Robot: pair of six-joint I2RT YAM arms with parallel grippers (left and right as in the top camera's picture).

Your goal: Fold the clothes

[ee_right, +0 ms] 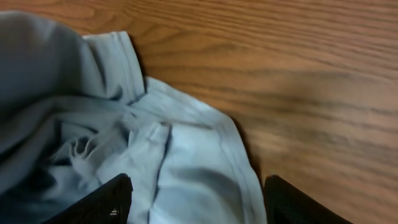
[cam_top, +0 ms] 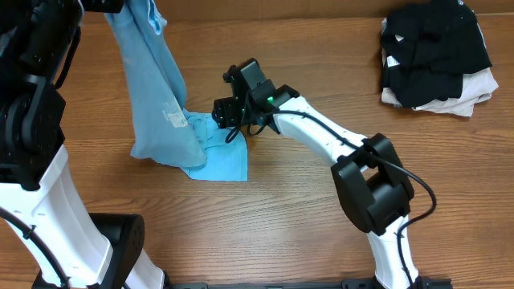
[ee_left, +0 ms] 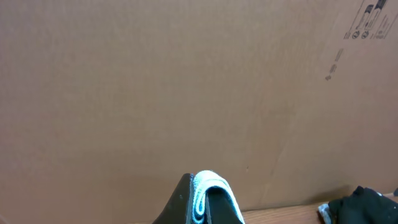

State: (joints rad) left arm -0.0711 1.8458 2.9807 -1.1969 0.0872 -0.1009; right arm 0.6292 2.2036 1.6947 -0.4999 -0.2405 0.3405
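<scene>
The left claw is clamped on the blue T-shirt, hanging it near the wooden table's far left corner with its lower end pooled mid-table, where the wide-open right claw could pinch 2 layers or drag the bunch; black clothes sit at the far right corner, cardboard behind.

A wooden table with brown grain fills the overhead view. At the top right of that view lies a rumpled pile of black garments, resting on a pale white cloth that shows along the pile's lower edge. Behind the table stands a plain brown cardboard wall with small printed symbols at its upper right
</scene>
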